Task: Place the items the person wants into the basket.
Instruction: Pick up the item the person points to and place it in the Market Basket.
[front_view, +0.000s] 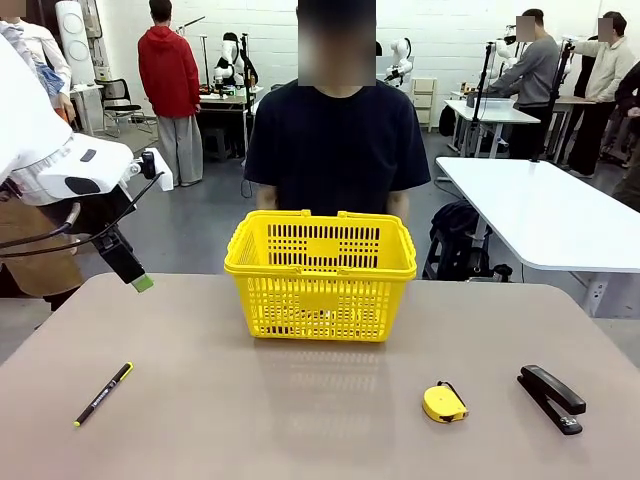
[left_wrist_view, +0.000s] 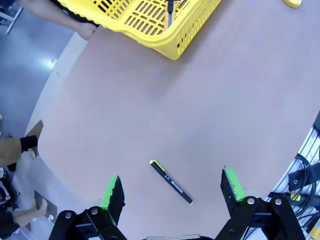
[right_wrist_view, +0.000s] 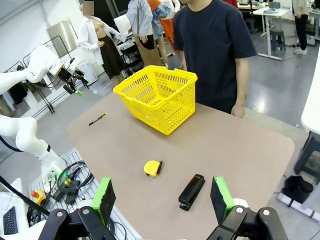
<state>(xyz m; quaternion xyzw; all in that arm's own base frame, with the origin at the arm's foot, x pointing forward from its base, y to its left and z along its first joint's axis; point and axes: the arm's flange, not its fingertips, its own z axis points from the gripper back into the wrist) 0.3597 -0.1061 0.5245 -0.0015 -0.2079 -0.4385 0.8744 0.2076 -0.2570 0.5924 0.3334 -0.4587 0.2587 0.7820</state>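
Front view: smooth matte tan table (front_view: 300, 430). Person in navy t-shirt (front_view: 337, 140) at far side. Bright yellow rigid plastic lattice basket (front_view: 320, 300) far centre. Left gripper (left_wrist_view: 171, 185) raised, jaws wide, empty; right gripper (right_wrist_view: 161, 195) likewise. Round yellow tape measure (front_view: 444, 403) flat on table, near right, beside black stapler (front_view: 551, 397): likely dense, with hard slick shell; pinch across the rounded edge.

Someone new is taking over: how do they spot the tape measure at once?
Start at the big yellow basket at the far middle of the table. Nearer the robot and to its right lies the tape measure, just left of the stapler. It is small, round and yellow; the stapler is long and black.
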